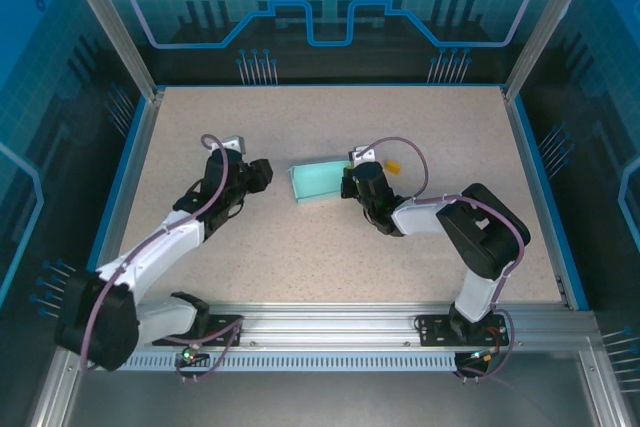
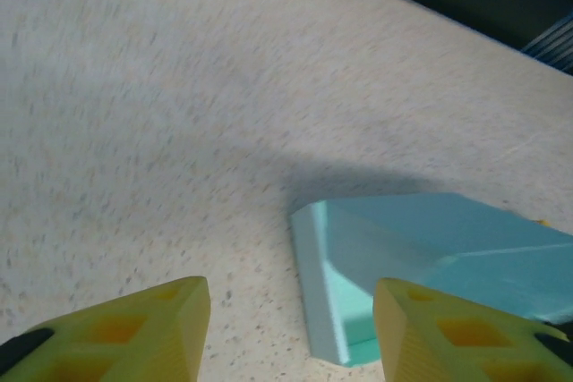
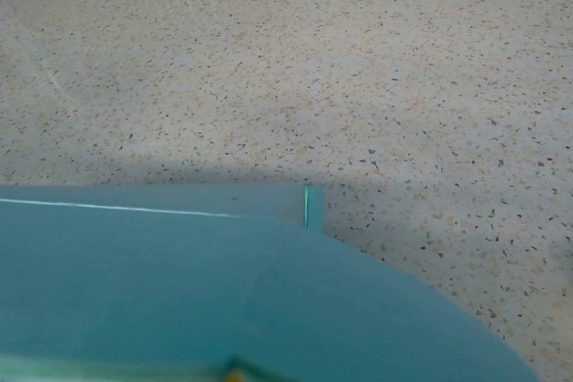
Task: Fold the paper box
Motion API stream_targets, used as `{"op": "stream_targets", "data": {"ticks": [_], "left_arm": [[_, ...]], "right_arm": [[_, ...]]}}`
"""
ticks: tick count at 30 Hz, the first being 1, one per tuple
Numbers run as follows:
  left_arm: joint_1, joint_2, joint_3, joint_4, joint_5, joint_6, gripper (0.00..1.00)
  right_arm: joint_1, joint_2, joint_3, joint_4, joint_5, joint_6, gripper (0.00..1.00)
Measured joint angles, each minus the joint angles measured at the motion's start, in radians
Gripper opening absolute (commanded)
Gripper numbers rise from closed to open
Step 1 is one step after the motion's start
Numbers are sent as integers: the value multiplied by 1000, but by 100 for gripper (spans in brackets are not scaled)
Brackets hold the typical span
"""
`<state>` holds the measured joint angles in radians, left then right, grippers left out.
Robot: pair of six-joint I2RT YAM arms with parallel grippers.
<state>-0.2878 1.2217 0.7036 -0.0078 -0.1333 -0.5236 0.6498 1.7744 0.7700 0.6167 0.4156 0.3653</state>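
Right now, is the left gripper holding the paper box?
No, the left gripper stands open, short of the paper box, with bare table between them.

Lower left of the frame, the left arm [image 1: 170, 237]: white shells, black joints, a purple-grey cable [image 1: 207, 140] looping along it; right arm [image 1: 480, 237] matches, black elbow, white forearm; left tool [image 2: 291, 297] sports chunky yellow fingers [image 2: 134, 333] with cut-out pockets

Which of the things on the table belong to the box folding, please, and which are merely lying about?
Part of the job: paper box; left claw; right claw, at the box's right edge.
Lying about: small orange-yellow object, just beyond the right claw.
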Motion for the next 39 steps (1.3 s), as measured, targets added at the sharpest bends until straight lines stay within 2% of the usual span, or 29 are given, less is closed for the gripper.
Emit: {"op": "stream_targets", "data": {"ticks": [3,8,12,25,39], "left_arm": [[50,121,-1,49,81,-56,49],[54,308,13,120,197,-111,47],[54,394,35,168,257,-141,46],[50,465,42,309,360,-212,47],[38,513,60,343,368,-230,50]], "right_arm": [[0,0,3,-5,1,0,0],[0,0,4,-7,1,0,0],[0,0,4,-7,1,0,0],[6,0,5,-11,1,0,0],[6,0,11,-23,18,0,0]]}}
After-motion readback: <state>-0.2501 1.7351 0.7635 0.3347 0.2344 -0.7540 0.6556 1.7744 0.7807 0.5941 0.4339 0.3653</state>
